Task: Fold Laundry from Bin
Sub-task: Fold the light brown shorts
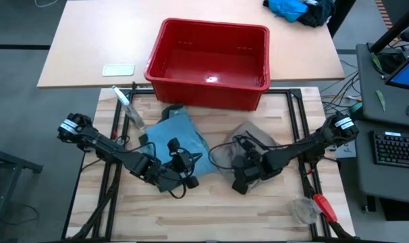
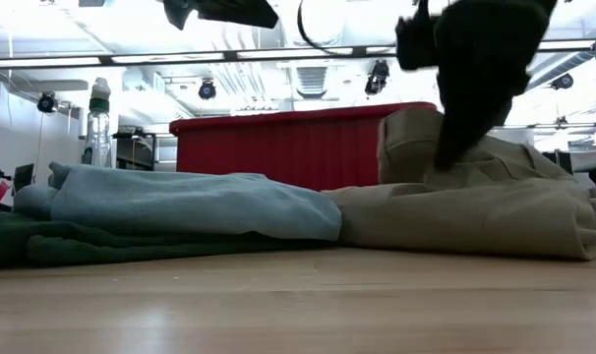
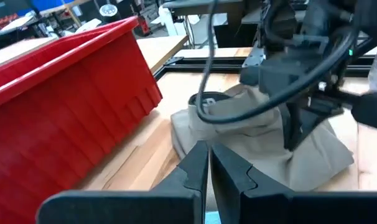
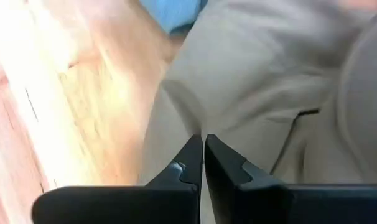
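The khaki-taupe piece (image 1: 248, 142) lies bunched on the wooden table (image 1: 211, 209) in front of the emptied red bin (image 1: 211, 57), beside the light blue denim trousers (image 1: 177, 131), likely laid out for folding. The right gripper (image 4: 203, 152) hangs just over the khaki cloth, fingers together and pinching nothing. The left gripper (image 3: 209, 163), fingers likewise together, hovers near the denim.

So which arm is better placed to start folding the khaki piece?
Probably right: the right gripper sits at the khaki piece, fingers shut; the left gripper is over the light blue denim.
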Action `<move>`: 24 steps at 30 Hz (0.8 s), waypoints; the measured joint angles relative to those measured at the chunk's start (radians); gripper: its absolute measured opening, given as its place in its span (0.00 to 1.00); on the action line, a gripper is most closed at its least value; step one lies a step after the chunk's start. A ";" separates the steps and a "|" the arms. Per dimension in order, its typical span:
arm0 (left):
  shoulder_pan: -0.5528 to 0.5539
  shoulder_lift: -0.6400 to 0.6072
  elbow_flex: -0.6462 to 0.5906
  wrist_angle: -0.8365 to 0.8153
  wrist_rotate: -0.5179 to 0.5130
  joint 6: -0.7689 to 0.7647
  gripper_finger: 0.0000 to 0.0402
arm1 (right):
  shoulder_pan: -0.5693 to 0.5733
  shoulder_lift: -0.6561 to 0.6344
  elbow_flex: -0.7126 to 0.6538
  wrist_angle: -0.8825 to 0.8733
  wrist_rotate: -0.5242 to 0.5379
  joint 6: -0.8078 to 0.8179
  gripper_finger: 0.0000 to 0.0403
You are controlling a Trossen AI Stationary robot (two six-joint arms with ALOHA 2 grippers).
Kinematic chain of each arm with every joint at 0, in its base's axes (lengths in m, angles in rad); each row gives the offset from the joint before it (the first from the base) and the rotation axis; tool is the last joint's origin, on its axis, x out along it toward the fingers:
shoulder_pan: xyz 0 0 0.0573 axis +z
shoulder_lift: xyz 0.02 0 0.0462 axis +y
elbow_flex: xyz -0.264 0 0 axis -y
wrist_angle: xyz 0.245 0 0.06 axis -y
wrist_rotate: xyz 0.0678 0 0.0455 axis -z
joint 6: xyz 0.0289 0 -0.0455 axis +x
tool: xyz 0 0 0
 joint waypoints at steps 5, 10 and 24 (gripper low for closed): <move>0.010 0.042 0.000 0.098 0.077 0.080 0.01 | 0.018 -0.001 0.130 -0.237 0.069 -0.003 0.02; 0.056 0.059 0.000 0.160 0.232 0.125 0.09 | 0.027 -0.011 0.231 -0.478 0.087 -0.019 0.02; 0.302 0.163 0.000 0.371 0.520 0.429 0.50 | 0.017 -0.222 0.270 -0.688 -0.037 -0.211 0.11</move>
